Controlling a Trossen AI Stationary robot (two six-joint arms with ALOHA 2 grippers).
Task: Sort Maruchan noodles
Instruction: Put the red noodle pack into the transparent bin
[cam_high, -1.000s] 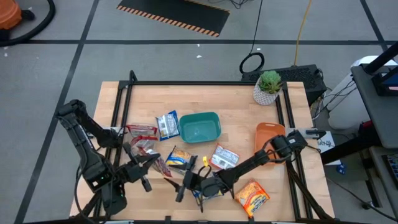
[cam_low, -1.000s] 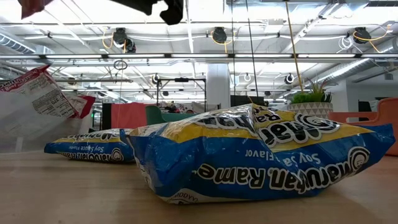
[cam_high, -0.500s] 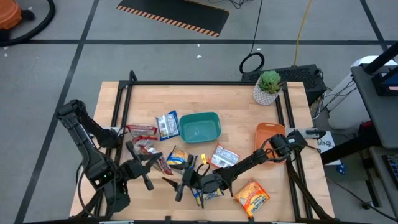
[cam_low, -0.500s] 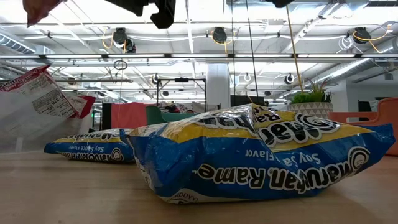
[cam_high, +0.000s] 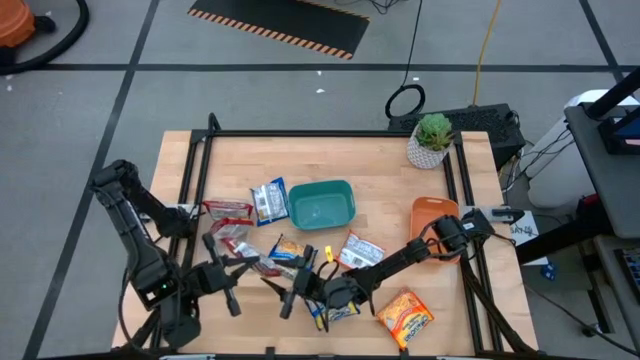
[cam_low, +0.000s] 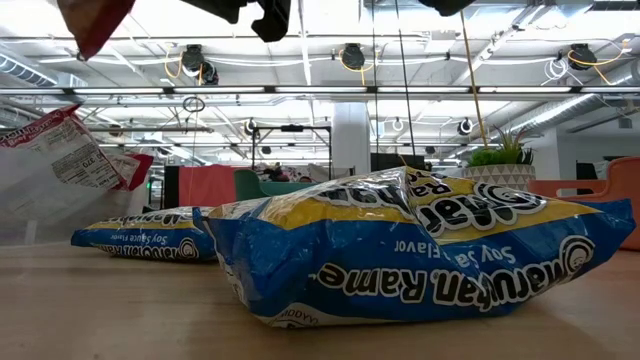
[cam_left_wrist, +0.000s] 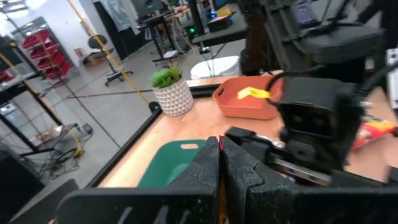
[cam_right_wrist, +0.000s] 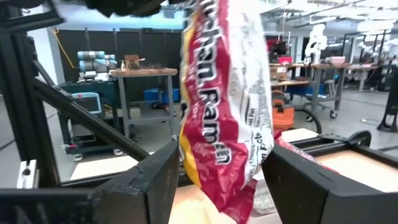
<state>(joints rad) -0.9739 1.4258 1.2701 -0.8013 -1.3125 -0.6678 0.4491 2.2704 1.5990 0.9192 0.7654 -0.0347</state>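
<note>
You can't see the top of the red packet (cam_right_wrist: 225, 99) between the right gripper's fingers (cam_right_wrist: 149, 180); the frame edge cuts it off. Your left fingers (cam_left_wrist: 205, 171) hide whatever they pinch.

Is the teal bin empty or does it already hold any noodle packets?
Empty. From above, the teal bin shows only its bare green floor; the nearest packet lies on the table beside it.

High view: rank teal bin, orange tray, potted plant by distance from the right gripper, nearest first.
From the right gripper, near the table's front edge at centre:
1. Teal bin, just behind it, mid-table.
2. Orange tray, off to the right side by the rail.
3. Potted plant, back right corner, plainly farthest.
</note>
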